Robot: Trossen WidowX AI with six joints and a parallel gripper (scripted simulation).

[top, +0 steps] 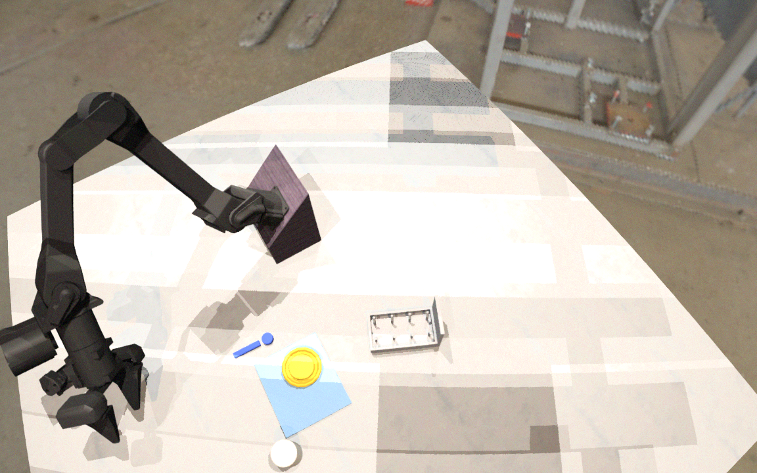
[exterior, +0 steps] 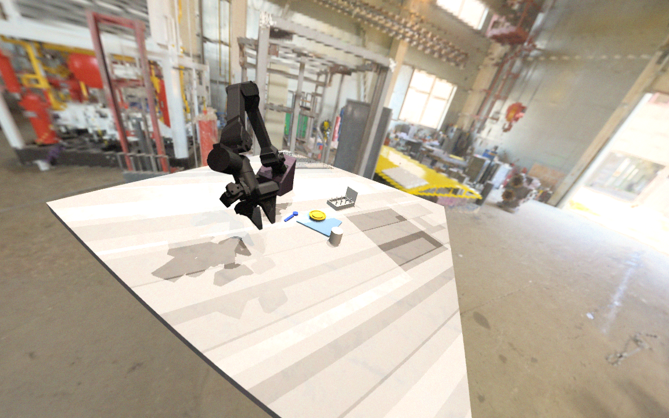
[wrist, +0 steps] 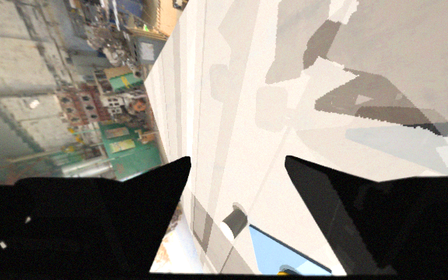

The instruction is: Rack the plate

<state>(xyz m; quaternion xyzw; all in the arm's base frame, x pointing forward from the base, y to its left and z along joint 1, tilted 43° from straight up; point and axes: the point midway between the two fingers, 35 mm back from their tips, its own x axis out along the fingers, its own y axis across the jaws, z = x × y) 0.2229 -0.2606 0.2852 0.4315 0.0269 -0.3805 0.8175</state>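
Observation:
The yellow plate (top: 301, 366) (exterior: 317, 215) lies flat on a blue mat (top: 311, 408) (exterior: 320, 225) (wrist: 272, 250). Only a sliver of the plate shows at the bottom of the wrist view. The small grey dish rack (top: 405, 350) (exterior: 334, 205) stands to the right of the plate in the top view, with short pegs in two rows and a raised panel at its right end. No plate stands in it. My gripper (top: 126, 424) (exterior: 267, 226) (wrist: 237, 160) is open and empty. It hangs above the table, well to the left of the plate in the top and exterior views.
A white cylinder (top: 283, 453) (exterior: 335, 237) (wrist: 236, 222) stands by the mat's near corner. A blue spoon-like object (top: 246, 349) (exterior: 290, 216) lies left of the plate. The arm rises from a dark purple block (top: 298, 238) (exterior: 286, 179) behind these things.

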